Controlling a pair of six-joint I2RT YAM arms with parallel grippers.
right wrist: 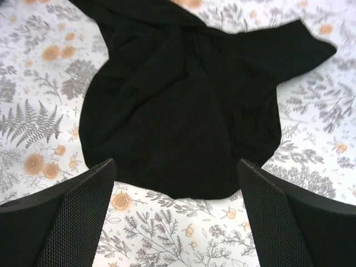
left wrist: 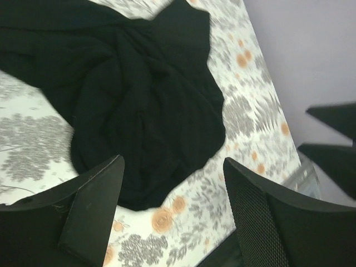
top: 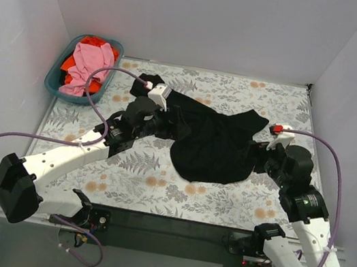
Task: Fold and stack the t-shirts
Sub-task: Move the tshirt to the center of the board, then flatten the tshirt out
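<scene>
Black tee [top: 212,146] lies crumpled on table [top: 128,183], just ahead of both grippers, unheld. Left gripper [left wrist: 173,162] and right gripper [right wrist: 177,162]: jaws apart, empty. Risk: a pinch on bunched folds catches several layers, so the fold goes crooked. Pink tee [top: 87,62] sits in basket [top: 55,78], well beyond left gripper.

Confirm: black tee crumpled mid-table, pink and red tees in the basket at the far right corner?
No. The basket sits at the far left corner, as the top view shows. The rest holds: black tee crumpled mid-table, pink tee and red tee in the basket.
</scene>
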